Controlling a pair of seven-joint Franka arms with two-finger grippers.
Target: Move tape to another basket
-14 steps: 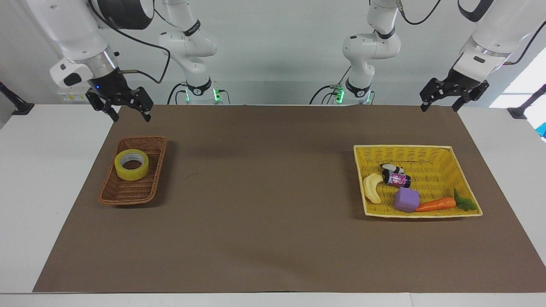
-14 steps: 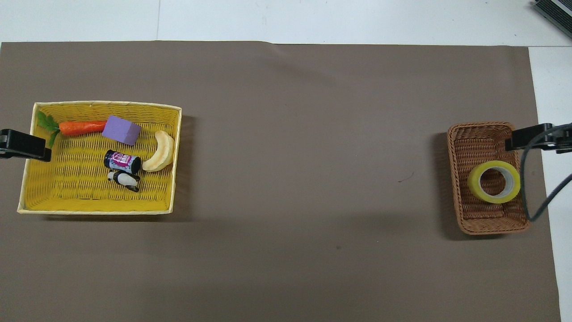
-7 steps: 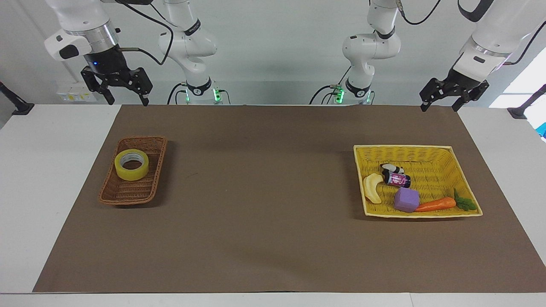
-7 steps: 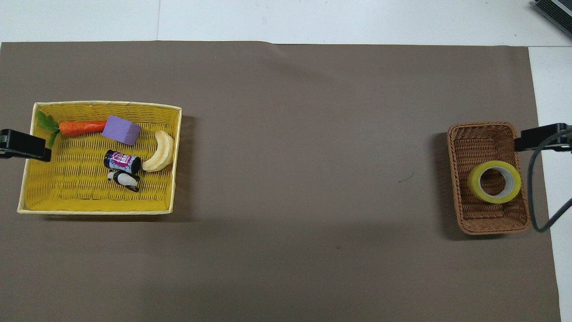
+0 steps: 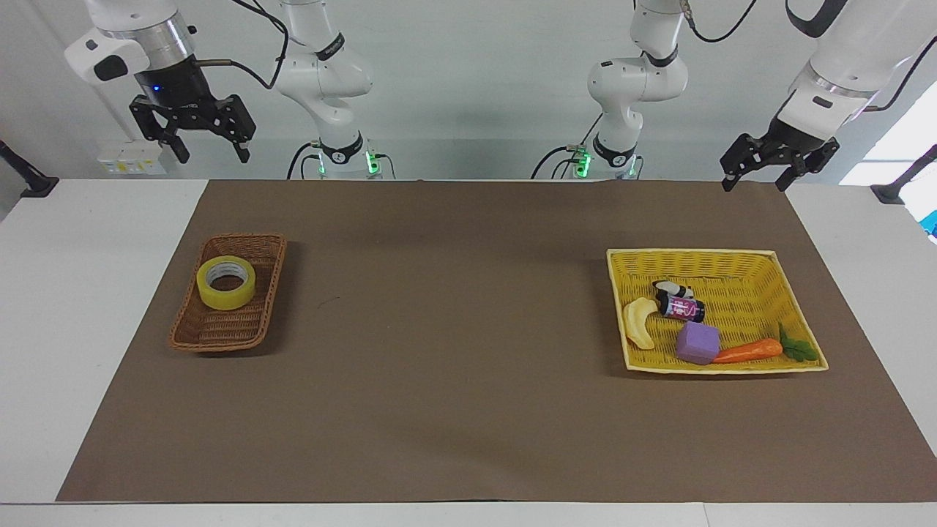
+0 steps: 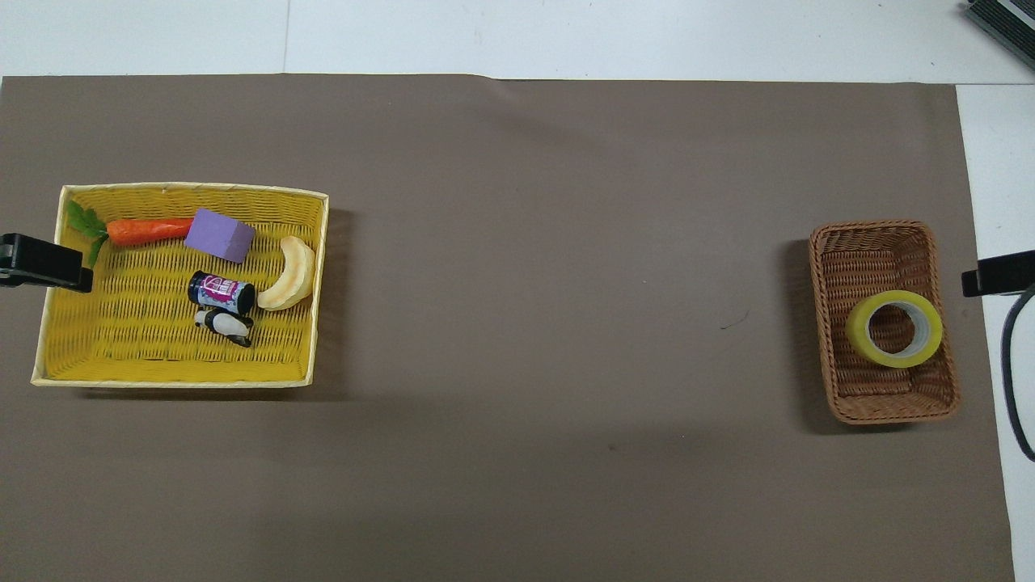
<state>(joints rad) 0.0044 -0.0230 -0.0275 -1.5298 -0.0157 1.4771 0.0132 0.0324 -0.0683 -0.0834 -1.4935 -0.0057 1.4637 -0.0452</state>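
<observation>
The yellow tape roll (image 5: 226, 282) lies flat in the narrow brown wicker basket (image 5: 250, 326) at the right arm's end of the table; it also shows in the overhead view (image 6: 893, 328), in the basket (image 6: 873, 242). My right gripper (image 5: 211, 156) is open and empty, raised high, well apart from the tape. One of its fingers (image 6: 996, 273) shows over the white table beside the brown basket. My left gripper (image 5: 754, 184) is open and empty and waits raised; one finger (image 6: 44, 263) shows over the yellow basket's outer rim.
The wide yellow basket (image 5: 732, 258) at the left arm's end holds a carrot (image 5: 748, 351), a purple cube (image 5: 697, 342), a banana, a small can (image 5: 681, 307) and a black-and-white toy. A brown mat (image 5: 454, 293) covers the table between the baskets.
My right gripper has risen and drawn away from over the brown basket toward the table's right-arm edge. The tape, both baskets and my left gripper have not moved.
</observation>
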